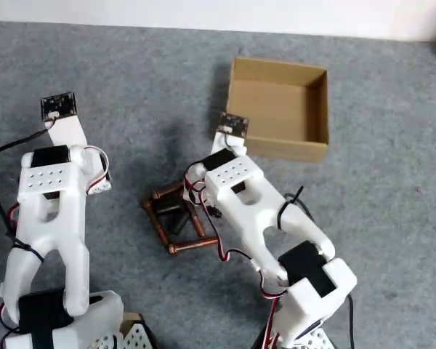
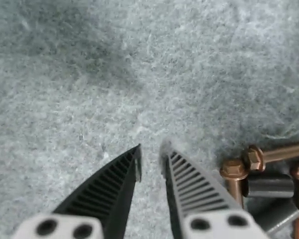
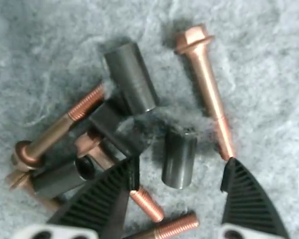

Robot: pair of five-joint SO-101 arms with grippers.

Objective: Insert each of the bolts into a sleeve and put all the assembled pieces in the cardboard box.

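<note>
- My right gripper (image 3: pixel 182 167) is spread wide and grips nothing. Its two black ribbed fingers (image 3: pixel 109 194) stand on either side of one short dark grey cylindrical metal sleeve (image 3: pixel 179 158). This sleeve lies on the surface between the tips, clear of both.
- Just beside that sleeve lies a long copper-coloured hex-head bolt (image 3: pixel 205 87), on its own, with its threaded end close to one fingertip.
- On the sleeve's other side is a loose heap (image 3: pixel 89 144) of three more dark grey sleeves and several more copper bolts. They cross and touch one another, and one bolt is partly hidden behind a finger.
- My left gripper (image 2: pixel 150 152) hangs over bare carpet with its jaws a narrow slit apart and nothing between them. The edge of the heap lies near it, off to the side.
- In the high view, the heap sits between my two arms, under my right wrist.
- An open-topped brown cardboard box (image 1: pixel 280 109) stands upright beyond my right arm, apart from the heap.
- A grey short-pile carpet (image 1: pixel 131 73) covers the table. A strip of white wall (image 1: pixel 203 11) runs along the far edge.
- The sleeves are plain, smooth, hollow tubes. Each bolt has a flanged hex head, a smooth shank and a threaded end. I cannot tell whether any bolt in the heap passes through a sleeve.
</note>
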